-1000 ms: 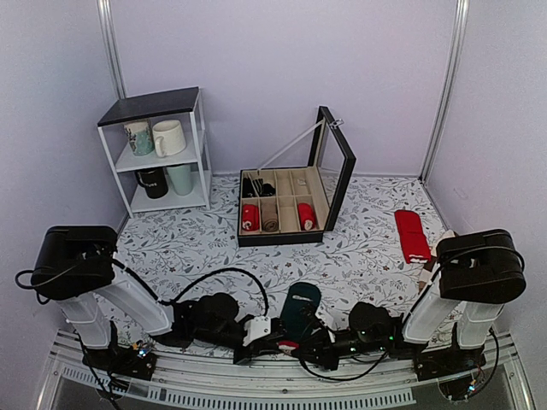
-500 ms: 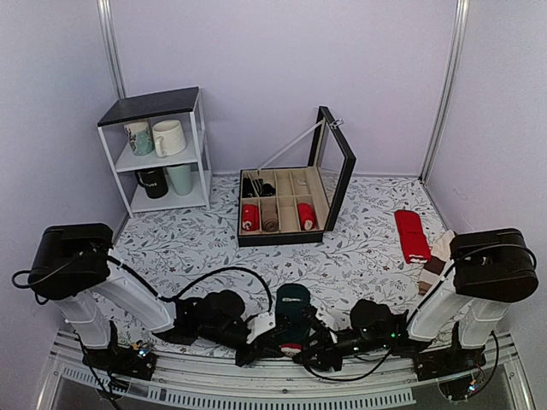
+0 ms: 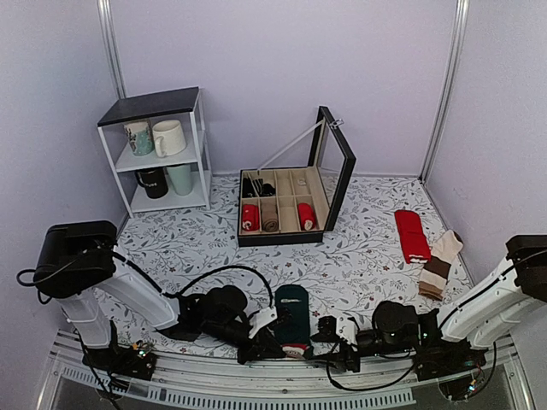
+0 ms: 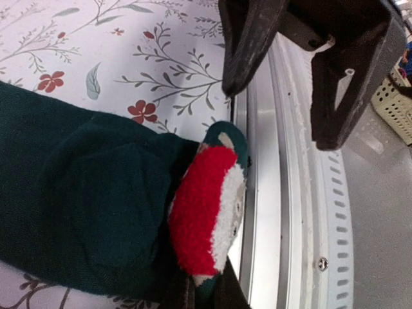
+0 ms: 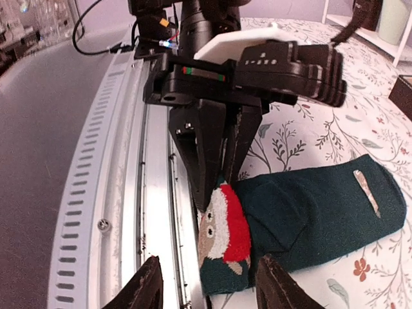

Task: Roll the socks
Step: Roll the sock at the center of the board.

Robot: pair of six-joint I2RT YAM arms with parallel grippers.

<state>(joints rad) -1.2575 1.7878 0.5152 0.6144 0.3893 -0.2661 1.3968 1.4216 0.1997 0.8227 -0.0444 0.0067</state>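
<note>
The dark teal-green socks lie flat near the table's front edge, folded over, with a red-and-white fuzzy patterned end toward the rail. My left gripper is shut on that end, pinching teal fabric between its fingers; it also shows in the right wrist view. My right gripper is open, its fingers raised to the right of the same end without touching it. In the top view the right gripper sits just right of the socks.
An open black divided box with red and beige rolls stands mid-table. A white shelf with mugs is at the back left. Bright red socks and beige-and-brown socks lie at the right. A metal rail runs along the front edge.
The socks went from slightly tilted to straight. The right arm swung out to the right and its gripper backed off, uncovering the beige-and-brown socks.
</note>
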